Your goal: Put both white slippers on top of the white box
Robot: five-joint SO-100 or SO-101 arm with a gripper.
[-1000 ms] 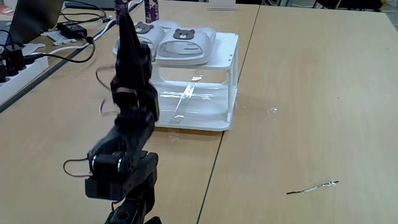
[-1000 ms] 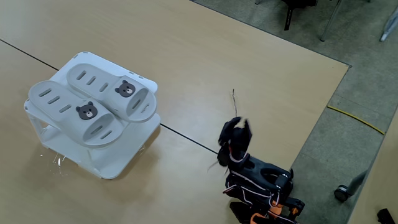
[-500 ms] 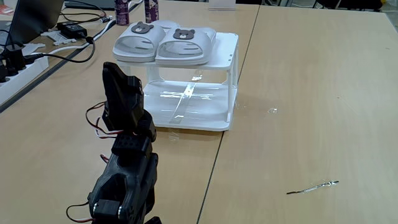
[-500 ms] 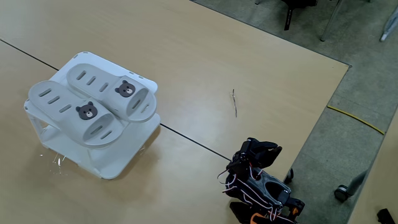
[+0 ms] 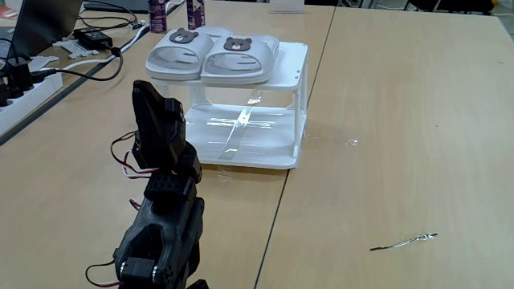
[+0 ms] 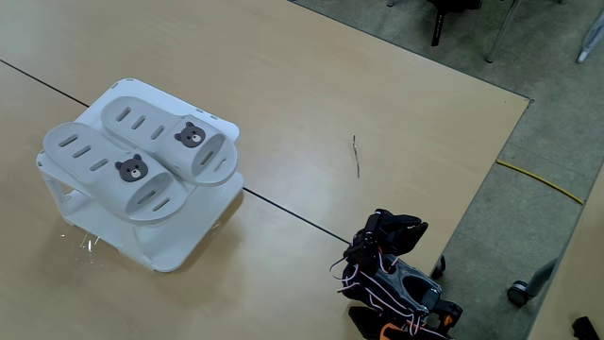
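Both white slippers lie side by side on the flat top of the white box (image 5: pixel 294 64), bear badges facing the camera: one slipper (image 5: pixel 173 56) on the left, the other slipper (image 5: pixel 239 58) on the right. From above, the slippers (image 6: pixel 104 170) (image 6: pixel 160 137) cover most of the white box (image 6: pixel 170 257) top. My arm is folded back low over its base, well clear of the box. The gripper (image 5: pixel 149 100) (image 6: pixel 400 227) looks shut, a single dark block with nothing in it.
Cables, a power strip (image 5: pixel 24 92) and a laptop crowd the table's left side; two bottles (image 5: pixel 195 11) stand behind the box. A thin wire (image 5: pixel 404 241) (image 6: pixel 356 156) lies on the bare tabletop. The table edge (image 6: pixel 491 179) drops to the floor beside the arm.
A second ago the arm stood raised with the gripper pointing up near the box; it has since folded back down over its base. Over the last half second nothing moved.
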